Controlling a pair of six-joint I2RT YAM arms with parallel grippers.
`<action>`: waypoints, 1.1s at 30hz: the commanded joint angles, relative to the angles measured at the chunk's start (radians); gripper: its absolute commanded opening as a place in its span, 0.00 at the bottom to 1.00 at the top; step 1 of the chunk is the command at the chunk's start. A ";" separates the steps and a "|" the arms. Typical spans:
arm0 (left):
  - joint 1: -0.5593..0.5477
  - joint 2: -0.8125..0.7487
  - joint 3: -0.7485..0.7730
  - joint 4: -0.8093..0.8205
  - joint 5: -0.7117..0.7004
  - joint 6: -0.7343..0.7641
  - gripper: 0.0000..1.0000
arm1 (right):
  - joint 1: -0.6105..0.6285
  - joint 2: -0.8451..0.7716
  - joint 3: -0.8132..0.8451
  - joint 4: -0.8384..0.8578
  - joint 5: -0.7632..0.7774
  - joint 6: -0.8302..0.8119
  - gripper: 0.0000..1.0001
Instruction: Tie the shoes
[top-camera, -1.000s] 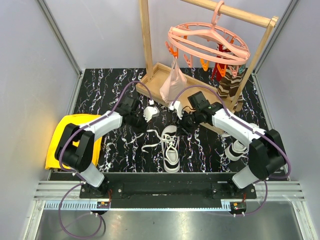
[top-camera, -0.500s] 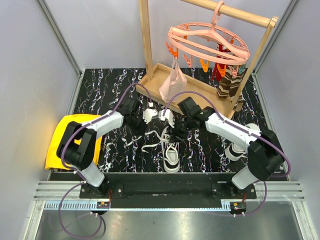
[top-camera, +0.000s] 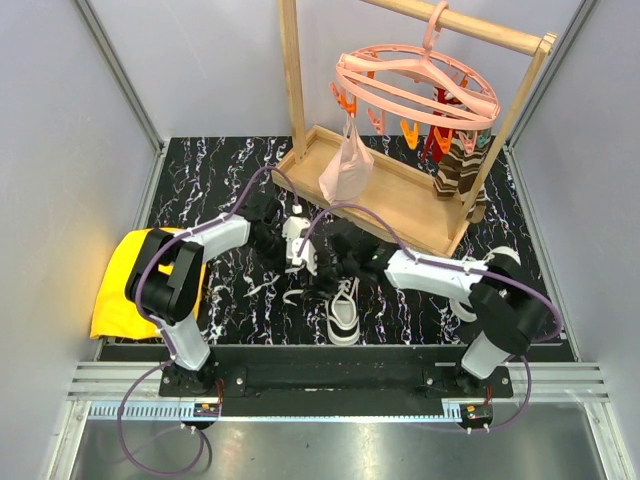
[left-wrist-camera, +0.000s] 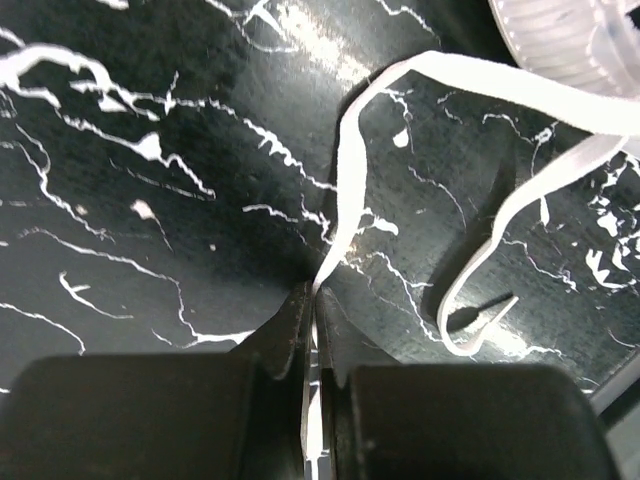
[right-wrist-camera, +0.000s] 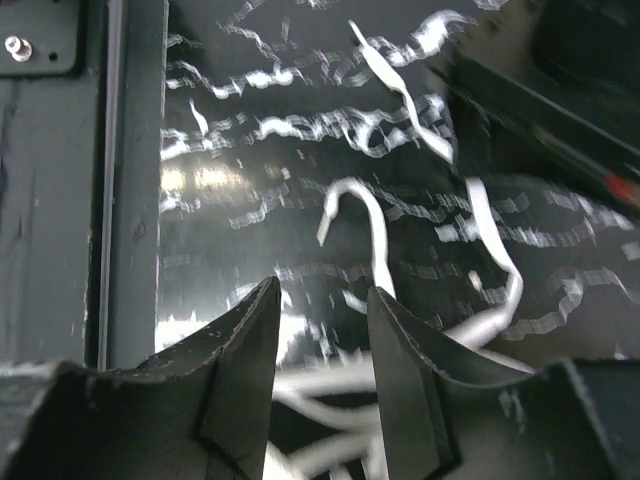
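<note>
One white shoe (top-camera: 343, 312) with black trim stands at the table's front middle, toe away from me, its laces loose. The other shoe (top-camera: 468, 297) lies on the right, partly behind the right arm. My left gripper (top-camera: 293, 250) is just left of the first shoe. In the left wrist view it (left-wrist-camera: 313, 295) is shut on a white lace (left-wrist-camera: 345, 180) that runs up to the shoe's ribbed sole (left-wrist-camera: 560, 40). My right gripper (top-camera: 318, 262) reaches in beside the left one. In the right wrist view it (right-wrist-camera: 322, 300) is open, low over slack lace (right-wrist-camera: 375, 225), gripping nothing.
A wooden drying rack (top-camera: 400, 195) stands at the back with a pink clip hanger (top-camera: 415, 85), a plastic bag (top-camera: 345, 165) and brown striped socks (top-camera: 460, 170). A yellow cloth (top-camera: 135, 285) lies at the left edge. The table's metal front rail (right-wrist-camera: 130, 200) shows in the right wrist view.
The right arm has swung left over the shoe, close to the left gripper, and its jaws have opened wider. The left gripper still holds the lace and has barely shifted.
</note>
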 joint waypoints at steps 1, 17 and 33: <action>0.018 0.000 0.030 -0.038 0.053 -0.026 0.06 | 0.062 0.051 -0.031 0.236 0.061 0.046 0.49; 0.026 0.029 0.019 -0.050 0.093 -0.040 0.08 | 0.143 0.276 0.017 0.376 0.161 0.046 0.48; 0.026 0.017 0.016 -0.041 0.124 -0.037 0.05 | 0.146 0.206 -0.022 0.356 0.190 0.027 0.00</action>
